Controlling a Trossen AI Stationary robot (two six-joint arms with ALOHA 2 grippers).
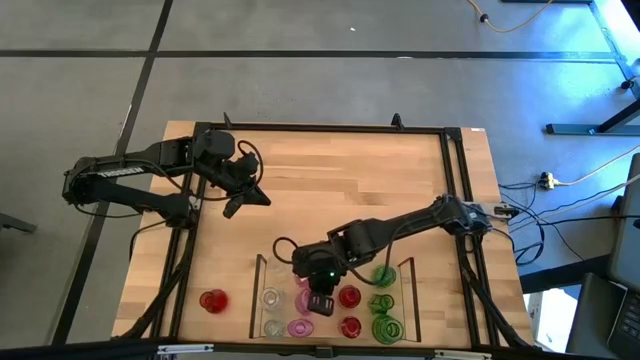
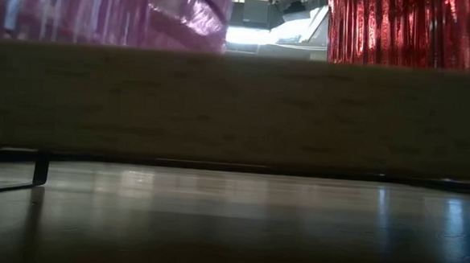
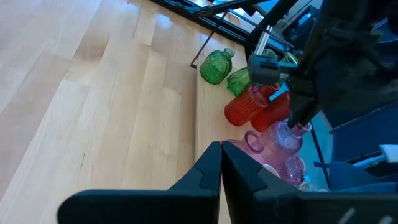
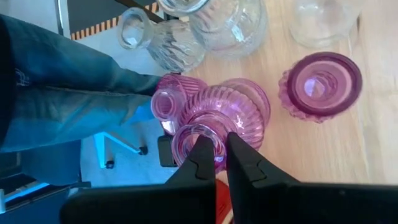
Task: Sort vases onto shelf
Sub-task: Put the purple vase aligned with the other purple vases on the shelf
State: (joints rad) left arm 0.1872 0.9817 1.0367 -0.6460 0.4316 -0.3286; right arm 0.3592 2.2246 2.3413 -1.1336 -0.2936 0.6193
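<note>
Right gripper is over the shelf at the near edge of the counter, in the pink column. In the right wrist view its fingers are pressed together on the rim of a ribbed, narrow-necked pink vase, one finger inside the neck and one outside, so it pinches the rim. Just beside that vase stand a second pink vase and, a little apart, a squat pink vase; three clear vases stand in the neighbouring column. High view: red vases and green vases fill the columns to the right of the pink ones, clear vases at the left. One red vase stands alone on the counter, outside the shelf and left of it. Left gripper hangs over bare wood at the counter's left-centre, well apart from the shelf, its fingers pressed together and holding nothing.
</note>
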